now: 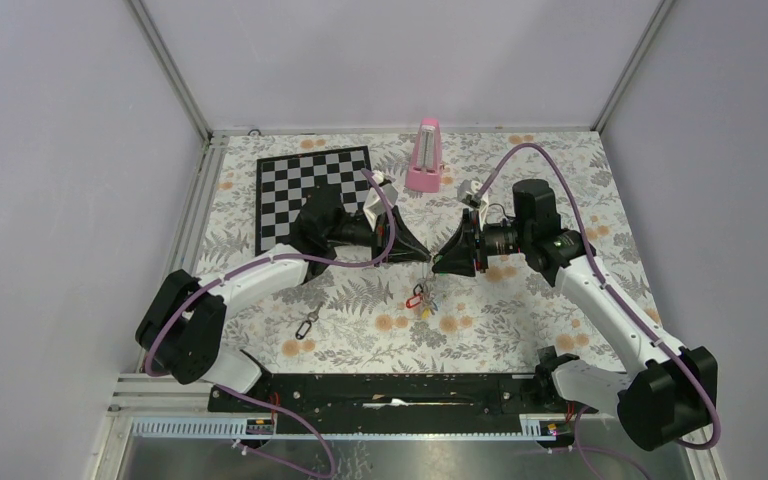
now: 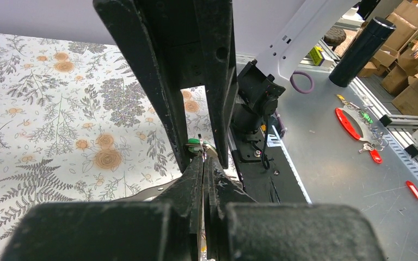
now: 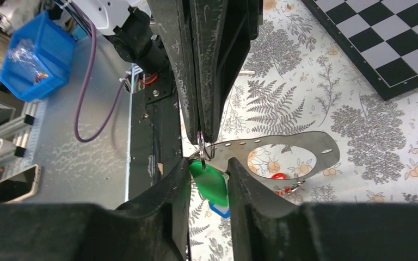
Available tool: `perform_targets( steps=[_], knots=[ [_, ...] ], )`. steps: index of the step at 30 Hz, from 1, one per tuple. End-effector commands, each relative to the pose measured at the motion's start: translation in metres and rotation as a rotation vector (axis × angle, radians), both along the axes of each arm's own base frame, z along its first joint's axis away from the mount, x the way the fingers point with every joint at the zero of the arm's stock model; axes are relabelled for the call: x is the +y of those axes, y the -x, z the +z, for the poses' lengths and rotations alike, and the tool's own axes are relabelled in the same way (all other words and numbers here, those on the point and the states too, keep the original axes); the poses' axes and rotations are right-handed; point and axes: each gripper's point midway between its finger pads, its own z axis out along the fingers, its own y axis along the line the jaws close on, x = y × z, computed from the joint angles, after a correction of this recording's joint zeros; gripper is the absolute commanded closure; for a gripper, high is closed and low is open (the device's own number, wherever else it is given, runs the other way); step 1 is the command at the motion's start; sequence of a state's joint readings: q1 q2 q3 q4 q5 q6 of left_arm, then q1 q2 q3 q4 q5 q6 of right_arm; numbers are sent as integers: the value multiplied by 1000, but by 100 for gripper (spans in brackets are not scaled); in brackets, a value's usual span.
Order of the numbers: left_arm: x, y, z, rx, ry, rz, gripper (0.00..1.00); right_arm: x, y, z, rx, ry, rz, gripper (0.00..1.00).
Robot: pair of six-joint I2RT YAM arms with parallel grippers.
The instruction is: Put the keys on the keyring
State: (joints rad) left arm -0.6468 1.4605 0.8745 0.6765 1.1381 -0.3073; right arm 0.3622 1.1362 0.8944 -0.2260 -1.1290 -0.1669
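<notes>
Both grippers meet above the middle of the table. My left gripper is shut on the thin wire keyring. A green-tagged key hangs at the ring. My right gripper has closed on it, a finger touching each side of the tag. Below it hang a blue tag and a red tag. From above, the bunch of red, blue and yellow keys dangles under the two grippers.
A chessboard lies at the back left and a pink metronome stands behind the grippers. A key with a black tag lies on the flowered cloth near the left arm. A flat metal plate with a large hole sits just beyond my right fingers.
</notes>
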Motion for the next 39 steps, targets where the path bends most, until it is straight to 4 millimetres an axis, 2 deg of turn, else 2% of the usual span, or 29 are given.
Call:
perform_targets(
  steps=[1,11,18,23,28,35,39],
  knots=[
    [-1,0,9,-71,41,-8,100,4,-1,22,-51,-35,20,75],
    [1,-5,-8,-120,-14,14,100,1,-3,37,-79,-9,-3,99],
    [2,-3,-4,-128,-8,7,100,-8,-6,20,-111,77,-43,100],
    [3,-1,2,-134,0,0,100,-15,-6,6,-130,124,-67,84],
    [3,0,6,-138,5,-2,100,-17,-7,9,-163,131,-79,68],
    [4,-2,8,-150,-12,3,100,-15,-8,24,-205,109,-59,63],
    [3,-2,8,-147,-14,7,100,-10,-6,25,-184,81,-34,58]
  ],
)
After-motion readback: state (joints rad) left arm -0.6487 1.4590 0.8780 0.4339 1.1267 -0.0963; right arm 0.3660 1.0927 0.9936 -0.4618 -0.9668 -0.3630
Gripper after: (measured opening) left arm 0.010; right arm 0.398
